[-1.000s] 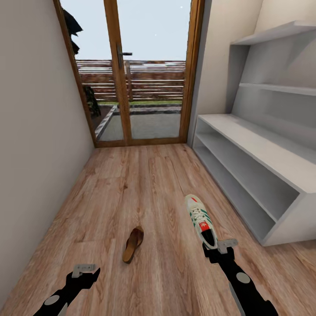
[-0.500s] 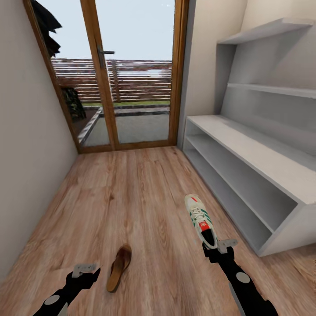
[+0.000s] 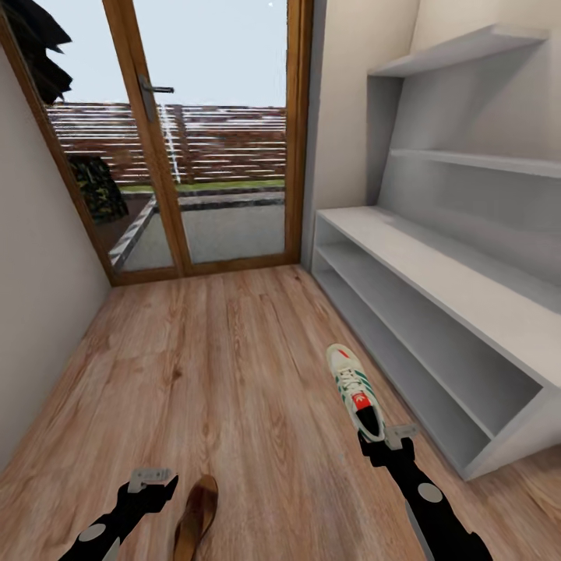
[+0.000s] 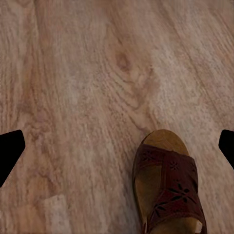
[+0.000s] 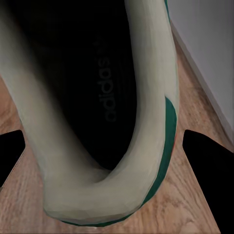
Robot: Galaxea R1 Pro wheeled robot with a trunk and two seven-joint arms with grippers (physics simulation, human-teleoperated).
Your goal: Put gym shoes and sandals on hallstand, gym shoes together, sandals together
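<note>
— Sandal at six o'clock is cut off by our frame edge; we count one.
— One gym shoe too, heel held in our right gripper. Left gripper spread wide, holding nothing.

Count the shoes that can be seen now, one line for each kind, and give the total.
White low sneaker with green stripes and a red tongue patch, at the right tool: 1
Dark-brown leather-look slip-on sandal, on the wood-grain plank floor beside the left tool: 1
Total: 2
</note>
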